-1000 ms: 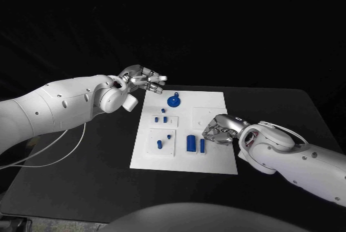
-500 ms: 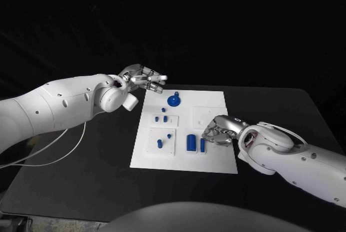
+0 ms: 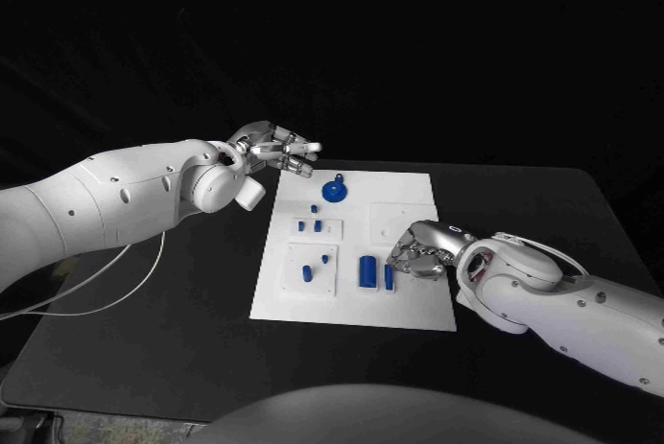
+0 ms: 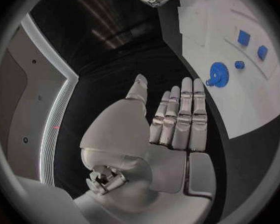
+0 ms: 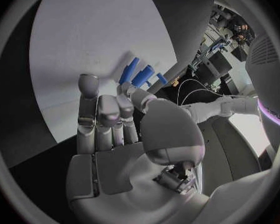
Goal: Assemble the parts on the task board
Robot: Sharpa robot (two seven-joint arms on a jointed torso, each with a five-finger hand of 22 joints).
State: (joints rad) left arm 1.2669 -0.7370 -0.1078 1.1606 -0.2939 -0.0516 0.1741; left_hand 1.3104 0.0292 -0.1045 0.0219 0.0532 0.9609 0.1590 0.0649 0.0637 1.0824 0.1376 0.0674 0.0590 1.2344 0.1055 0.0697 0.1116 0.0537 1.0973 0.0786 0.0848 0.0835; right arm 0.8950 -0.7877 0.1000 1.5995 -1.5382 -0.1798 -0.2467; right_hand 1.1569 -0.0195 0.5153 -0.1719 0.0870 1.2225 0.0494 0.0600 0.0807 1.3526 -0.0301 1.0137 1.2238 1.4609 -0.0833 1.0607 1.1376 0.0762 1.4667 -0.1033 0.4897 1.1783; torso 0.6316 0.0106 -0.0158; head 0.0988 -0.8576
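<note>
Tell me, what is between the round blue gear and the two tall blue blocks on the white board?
In the head view, small blue pegs and two little blue pieces lie between the round blue gear and the tall blue blocks.

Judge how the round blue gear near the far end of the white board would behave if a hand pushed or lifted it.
The blue gear looks like a flat disc lying on the white board, so a push would probably slide it, not roll it. Its raised knob should give fingers some purchase. It looks small and stiff, likely light.

Dim, dark surroundings; wrist views bend, perhaps blurring edges.
</note>
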